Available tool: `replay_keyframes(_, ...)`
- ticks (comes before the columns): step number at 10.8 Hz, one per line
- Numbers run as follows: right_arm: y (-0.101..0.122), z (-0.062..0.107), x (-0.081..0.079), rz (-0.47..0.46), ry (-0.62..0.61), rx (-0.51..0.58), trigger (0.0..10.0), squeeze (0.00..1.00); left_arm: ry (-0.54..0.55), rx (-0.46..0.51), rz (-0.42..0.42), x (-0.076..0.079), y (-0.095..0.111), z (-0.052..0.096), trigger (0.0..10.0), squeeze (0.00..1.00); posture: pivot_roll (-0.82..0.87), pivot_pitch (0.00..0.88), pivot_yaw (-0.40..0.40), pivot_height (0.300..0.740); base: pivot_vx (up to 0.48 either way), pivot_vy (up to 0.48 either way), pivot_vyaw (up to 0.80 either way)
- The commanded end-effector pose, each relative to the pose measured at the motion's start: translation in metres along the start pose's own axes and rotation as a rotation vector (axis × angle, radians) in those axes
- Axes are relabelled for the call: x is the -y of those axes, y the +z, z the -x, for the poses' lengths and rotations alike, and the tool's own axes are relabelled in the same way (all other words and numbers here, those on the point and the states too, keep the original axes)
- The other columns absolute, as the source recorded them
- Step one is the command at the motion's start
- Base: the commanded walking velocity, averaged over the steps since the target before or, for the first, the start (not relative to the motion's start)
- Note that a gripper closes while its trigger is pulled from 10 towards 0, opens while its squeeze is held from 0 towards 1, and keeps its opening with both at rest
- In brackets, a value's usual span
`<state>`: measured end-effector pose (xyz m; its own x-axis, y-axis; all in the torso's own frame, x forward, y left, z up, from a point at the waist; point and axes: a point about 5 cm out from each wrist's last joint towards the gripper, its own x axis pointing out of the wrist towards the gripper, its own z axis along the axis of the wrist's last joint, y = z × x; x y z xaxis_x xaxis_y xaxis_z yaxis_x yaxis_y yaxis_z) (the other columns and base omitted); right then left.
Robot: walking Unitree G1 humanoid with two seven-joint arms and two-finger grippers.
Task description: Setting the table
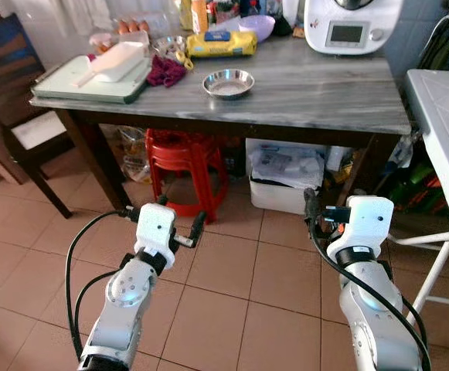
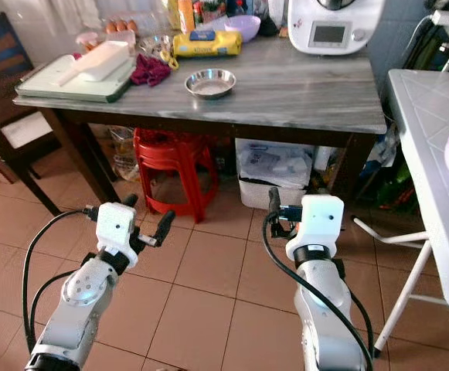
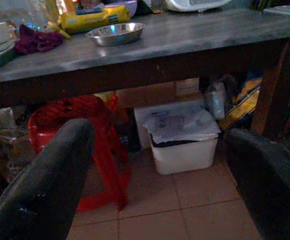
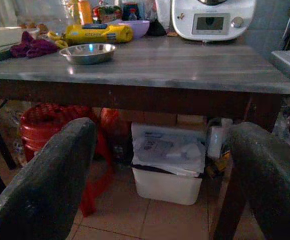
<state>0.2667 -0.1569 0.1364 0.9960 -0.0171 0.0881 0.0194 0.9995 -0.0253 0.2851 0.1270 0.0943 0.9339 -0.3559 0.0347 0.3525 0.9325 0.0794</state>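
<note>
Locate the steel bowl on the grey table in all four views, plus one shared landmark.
Left eye view: steel bowl mid-table, near the front edge.
Right eye view: steel bowl on the table, left of centre.
Left wrist view: steel bowl upper middle, beside the yellow packet.
Right wrist view: steel bowl upper left.
Shared landmark: red stool under the table.

Red plastic stools (image 1: 184, 154) stacked under the worktop, white lidded bin (image 1: 286, 176) beside them, white kitchen appliance (image 1: 352, 25) at the back, yellow packet (image 1: 222, 44), purple bowl (image 1: 256, 26), maroon cloth (image 1: 166, 70), tiled floor (image 1: 224, 270).
</note>
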Motion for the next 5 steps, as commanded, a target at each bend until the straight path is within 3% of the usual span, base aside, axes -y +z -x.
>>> replay_keyframes(1, 0.0009, -0.0007, -0.0005, -0.001, -0.002, 0.005, 10.0, 0.0, 0.0, 0.011, -0.016, -0.0036, 0.0033, 0.0006, 10.0, 0.0, -0.07, 0.077, 0.095, 0.74, 0.0, 0.0, -0.51)
replay_keyframes(4, 0.0007, 0.0001, -0.0001, -0.004, -0.004, 0.004, 10.0, 0.0, -0.021, 0.011, -0.005, -0.0009, 0.0026, 0.0031, 10.0, 0.0, -0.07, 0.082, 0.097, 0.74, 0.0, 0.0, -0.77)
replay_keyframes(5, 0.0008, 0.0002, -0.0007, 0.0, -0.001, 0.005, 10.0, 0.0, -0.024, 0.01, -0.008, -0.0004, 0.0025, 0.0034, 10.0, 0.0, -0.07, 0.088, 0.099, 0.74, 0.0, 0.0, 0.0)
